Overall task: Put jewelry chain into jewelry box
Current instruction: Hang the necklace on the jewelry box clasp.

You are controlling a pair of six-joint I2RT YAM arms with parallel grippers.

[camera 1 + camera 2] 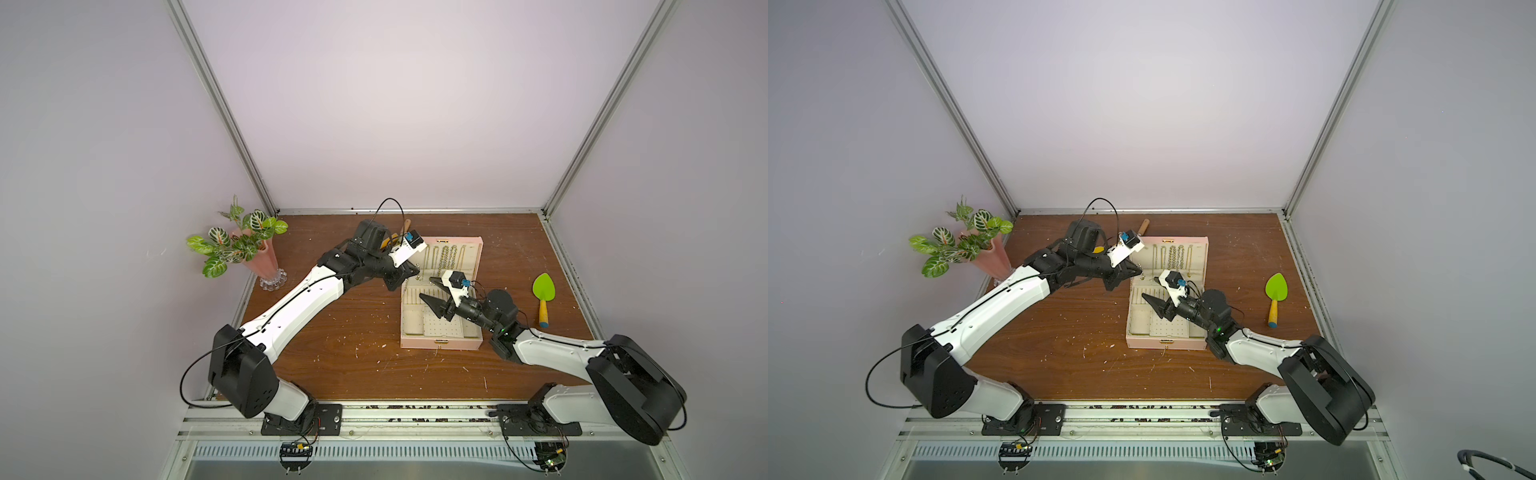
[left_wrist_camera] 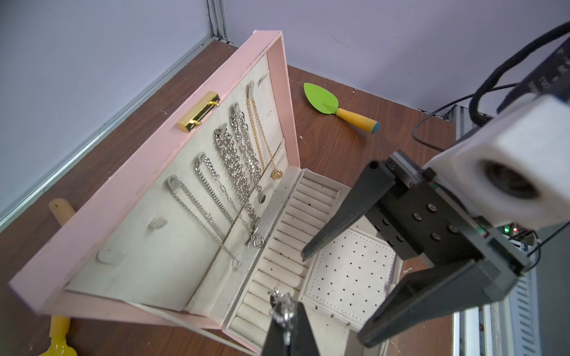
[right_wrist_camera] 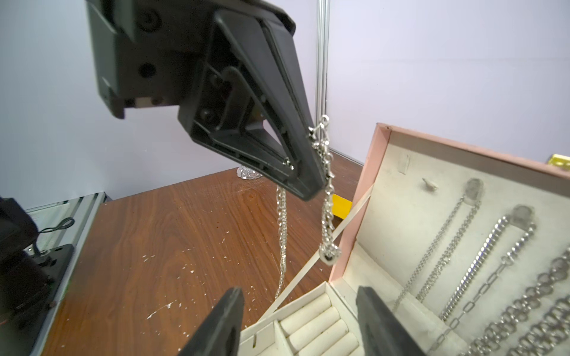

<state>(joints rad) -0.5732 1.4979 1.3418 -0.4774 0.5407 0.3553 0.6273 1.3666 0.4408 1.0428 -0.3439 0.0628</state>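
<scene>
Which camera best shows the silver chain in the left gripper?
Right wrist: the silver chain hangs in two strands from the shut left gripper, beside the open jewelry box. Left wrist shows only a bunch at the gripper tip; top views barely resolve it.

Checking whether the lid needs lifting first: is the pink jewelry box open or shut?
Open. The jewelry box lid is swung back, showing chains hung on its cream lining; the ring rolls below lie exposed.

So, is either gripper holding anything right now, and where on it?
The left gripper pinches the chain partway along its length, a strand hanging down on each side. The right gripper is open and empty.
</scene>
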